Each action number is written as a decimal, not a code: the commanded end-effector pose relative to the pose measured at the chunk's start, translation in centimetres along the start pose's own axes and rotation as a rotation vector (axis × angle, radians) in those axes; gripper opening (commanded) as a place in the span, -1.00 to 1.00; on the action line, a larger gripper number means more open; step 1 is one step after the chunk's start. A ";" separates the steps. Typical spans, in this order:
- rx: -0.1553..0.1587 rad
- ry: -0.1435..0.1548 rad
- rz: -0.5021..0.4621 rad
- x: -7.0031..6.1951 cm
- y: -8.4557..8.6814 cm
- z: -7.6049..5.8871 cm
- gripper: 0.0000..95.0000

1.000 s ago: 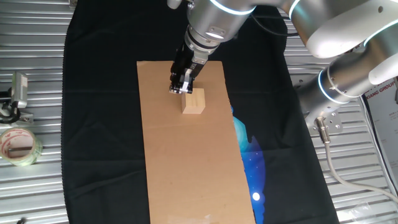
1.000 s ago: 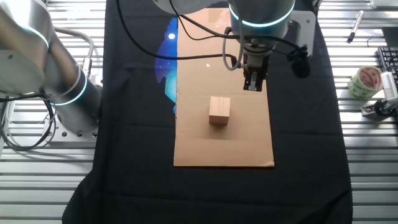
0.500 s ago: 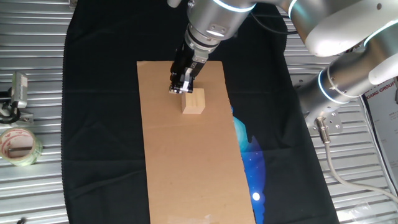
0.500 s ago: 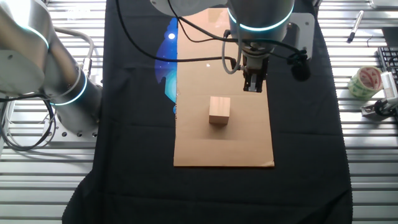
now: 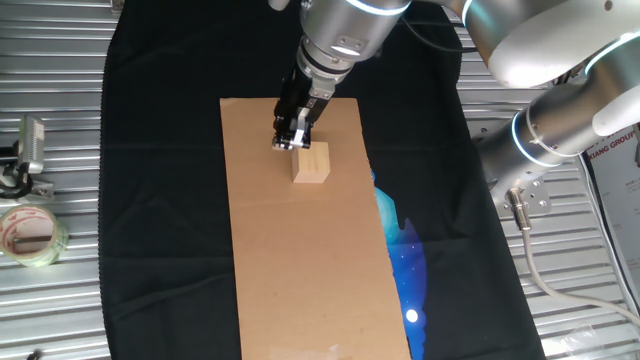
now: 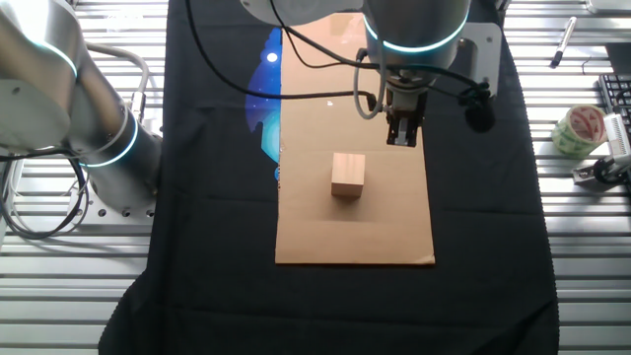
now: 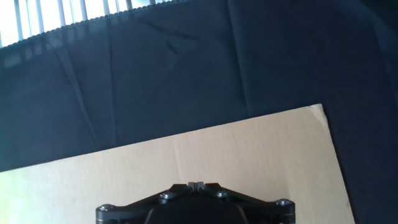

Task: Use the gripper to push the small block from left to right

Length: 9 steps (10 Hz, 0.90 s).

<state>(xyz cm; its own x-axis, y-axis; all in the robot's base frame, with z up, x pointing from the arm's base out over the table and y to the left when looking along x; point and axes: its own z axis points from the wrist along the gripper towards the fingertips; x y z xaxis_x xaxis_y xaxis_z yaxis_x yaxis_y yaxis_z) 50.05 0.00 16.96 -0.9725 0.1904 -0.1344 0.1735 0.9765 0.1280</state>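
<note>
The small block is a pale tan wooden cube on the brown cardboard sheet. It also shows in the other fixed view. My gripper hangs from the large silver arm, its fingers pressed together and empty, tips high over the cardboard just beside the block's upper left corner. In the other fixed view the gripper stands beyond and to the right of the block, with a gap between them. In the hand view the gripper's closed tips and the cardboard show; the block is out of view.
The cardboard lies on a black cloth with a blue print. A roll of tape and a metal clip sit on the slatted metal table at the left. The silver arm's base stands at the right.
</note>
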 end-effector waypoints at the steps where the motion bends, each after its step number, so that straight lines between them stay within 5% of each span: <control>1: 0.001 -0.001 0.008 0.0 0.0 -0.1 -1.00; 3: 0.006 0.031 0.010 0.0 0.0 -0.1 -1.00; 5: -0.001 0.113 0.051 0.0 0.0 -0.1 -1.00; 7: -0.023 0.120 0.077 0.0 -0.1 -0.1 -1.00; 9: 0.007 0.125 0.083 0.0 -0.1 -0.2 -1.00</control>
<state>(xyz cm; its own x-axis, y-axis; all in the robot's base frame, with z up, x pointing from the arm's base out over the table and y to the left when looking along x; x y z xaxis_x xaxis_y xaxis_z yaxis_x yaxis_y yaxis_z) 50.08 -0.14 17.07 -0.9653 0.2609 0.0129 0.2599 0.9543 0.1475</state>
